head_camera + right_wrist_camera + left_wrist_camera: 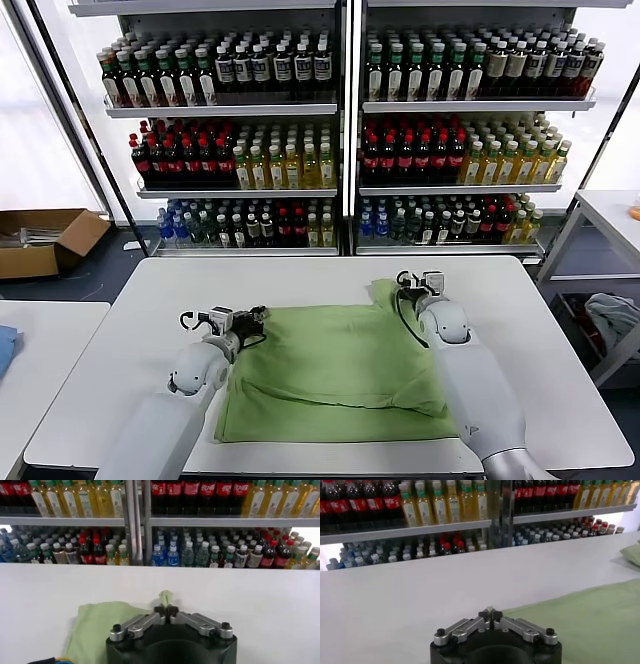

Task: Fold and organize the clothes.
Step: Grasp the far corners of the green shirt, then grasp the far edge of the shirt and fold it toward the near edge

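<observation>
I have the green polo shirt (335,370) lying flat across the centre and lower middle of the head view, on the white table (150,300), its far edge toward the drinks shelves (350,110) that fill the top of the frame. My left gripper (256,318) sits at the shirt's left far corner, left of centre in the head view; my right gripper (412,284) is at the right far corner, just right of centre, where a sleeve or corner bunches up.

In the right wrist view the jaws are pressed together with a small tuft of green fabric (165,598) standing up between the fingertips, so I read that hand as pinching the shirt. In the left wrist view the left jaws are also fully together at the cloth's edge (570,615); I cannot make out fabric between them, so that grip is uncertain.

I judge this as pulling the held cloth out along the table: both far corners taken, nothing lifted yet. The next move calls for keeping both hands low, pulling the far edge apart and toward the shelves to smooth the shirt, then opening the jaws. If the left corner slips, the shirt will skew.
</observation>
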Controlling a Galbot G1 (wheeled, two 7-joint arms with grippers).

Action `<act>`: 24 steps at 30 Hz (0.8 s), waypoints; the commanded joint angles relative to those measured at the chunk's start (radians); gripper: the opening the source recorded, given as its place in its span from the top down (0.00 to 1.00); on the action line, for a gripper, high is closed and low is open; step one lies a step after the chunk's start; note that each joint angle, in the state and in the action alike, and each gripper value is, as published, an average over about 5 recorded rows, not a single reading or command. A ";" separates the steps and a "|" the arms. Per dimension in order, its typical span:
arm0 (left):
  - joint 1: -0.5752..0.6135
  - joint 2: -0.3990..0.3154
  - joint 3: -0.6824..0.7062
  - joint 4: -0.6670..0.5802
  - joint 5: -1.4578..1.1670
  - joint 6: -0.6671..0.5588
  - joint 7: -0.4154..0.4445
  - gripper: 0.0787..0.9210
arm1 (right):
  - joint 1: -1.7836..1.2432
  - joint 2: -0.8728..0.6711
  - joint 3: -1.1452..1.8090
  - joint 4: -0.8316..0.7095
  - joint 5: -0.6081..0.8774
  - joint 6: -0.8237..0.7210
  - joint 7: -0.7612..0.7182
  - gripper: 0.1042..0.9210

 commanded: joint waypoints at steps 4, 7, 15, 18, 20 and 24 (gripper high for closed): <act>0.018 -0.001 -0.026 -0.062 0.040 -0.123 -0.022 0.99 | -0.049 -0.012 0.023 0.178 0.013 0.017 0.011 1.00; 0.029 0.003 -0.033 -0.097 0.038 -0.137 -0.025 0.99 | -0.078 -0.020 0.032 0.250 0.015 0.021 0.017 1.00; 0.106 0.023 -0.050 -0.209 0.061 -0.132 -0.020 0.99 | -0.173 -0.038 0.061 0.452 0.024 0.012 0.037 1.00; 0.143 0.026 -0.067 -0.242 0.066 -0.131 -0.020 0.99 | -0.219 -0.051 0.076 0.517 0.023 0.009 0.046 1.00; 0.166 0.025 -0.080 -0.259 0.069 -0.133 -0.018 0.99 | -0.256 -0.060 0.093 0.557 0.022 0.008 0.053 1.00; 0.217 0.025 -0.105 -0.299 0.076 -0.136 -0.013 0.99 | -0.340 -0.076 0.145 0.621 0.027 0.010 0.060 1.00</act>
